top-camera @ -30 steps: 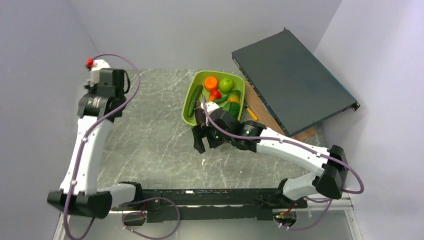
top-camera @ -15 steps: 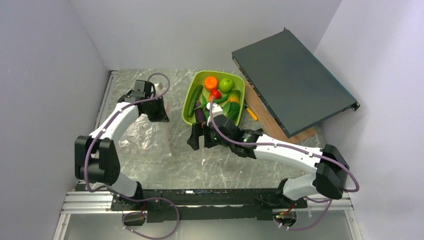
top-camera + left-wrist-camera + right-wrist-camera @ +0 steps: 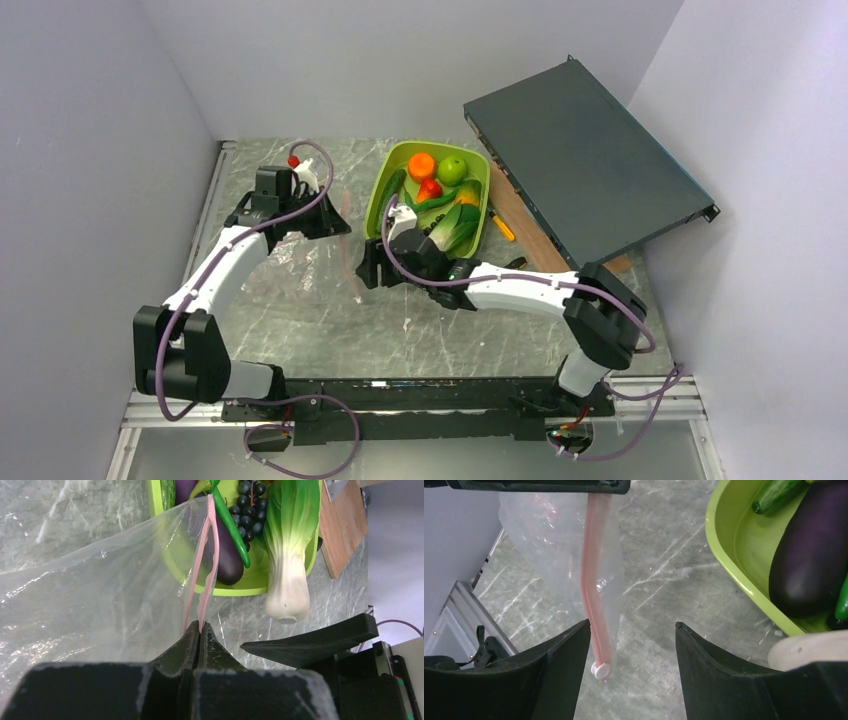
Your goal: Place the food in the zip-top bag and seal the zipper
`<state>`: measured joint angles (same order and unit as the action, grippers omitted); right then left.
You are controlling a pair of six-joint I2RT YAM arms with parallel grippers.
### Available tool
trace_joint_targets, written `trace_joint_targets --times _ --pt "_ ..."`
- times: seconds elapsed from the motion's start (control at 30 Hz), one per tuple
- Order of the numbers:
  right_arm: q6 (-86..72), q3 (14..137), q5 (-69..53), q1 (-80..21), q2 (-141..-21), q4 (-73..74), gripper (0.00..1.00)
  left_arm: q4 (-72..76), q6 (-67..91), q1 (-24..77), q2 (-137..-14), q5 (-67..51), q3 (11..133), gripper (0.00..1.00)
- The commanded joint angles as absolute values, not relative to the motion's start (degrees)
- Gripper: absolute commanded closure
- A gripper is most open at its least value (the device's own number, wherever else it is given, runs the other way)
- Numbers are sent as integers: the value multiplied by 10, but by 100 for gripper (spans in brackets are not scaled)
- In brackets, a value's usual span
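Observation:
The clear zip-top bag (image 3: 285, 262) lies crinkled on the table left of the lime-green tray (image 3: 373, 215). My left gripper (image 3: 200, 626) is shut on the pink zipper (image 3: 201, 565) and holds the mouth edge up; it also shows in the top view (image 3: 335, 222). My right gripper (image 3: 631, 625) is open around the strip's end (image 3: 593, 580), where a white slider (image 3: 600, 670) hangs close to the left finger (image 3: 559, 670). The food sits in the tray: orange (image 3: 421, 165), green apple (image 3: 452, 170), red pepper (image 3: 430, 188), eggplant (image 3: 226, 555), grapes (image 3: 247, 505), bok choy (image 3: 290, 545), cucumber (image 3: 774, 495).
A dark flat rack unit (image 3: 585, 165) rests tilted on a wooden board (image 3: 525, 225) at the right of the tray. An orange-handled screwdriver (image 3: 503, 228) lies between them. Grey walls close in the left, back and right sides.
My left arm swung down from a raised pose to the bag and now grips the pink strip. My right gripper moved left and down to the strip's hanging end.

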<state>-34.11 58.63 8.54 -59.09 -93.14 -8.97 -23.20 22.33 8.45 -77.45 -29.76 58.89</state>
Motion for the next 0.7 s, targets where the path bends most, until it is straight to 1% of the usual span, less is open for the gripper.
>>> trace_joint_targets --times 0.0,0.27,0.4,0.43,0.53,0.6,0.67 --pt "-307 621 75 -594 -950 -164 36 -209 230 82 -764 -337 583 100" --pt "-326 651 12 -595 -1012 -195 33 -206 222 81 -757 -356 582 100" --pt "-311 654 5 -594 -1021 -204 34 -211 210 82 -747 -351 583 100" --pt "-308 648 -3 -595 -1022 -216 36 -211 207 81 -744 -351 583 100" --pt "-310 652 -15 -594 -1031 -218 51 -203 201 82 -731 -357 578 98" --pt "-315 649 -13 -592 -1036 -220 67 -197 198 82 -724 -356 574 94" --pt "-316 639 -13 -592 -1032 -233 79 -195 193 82 -716 -358 571 88"
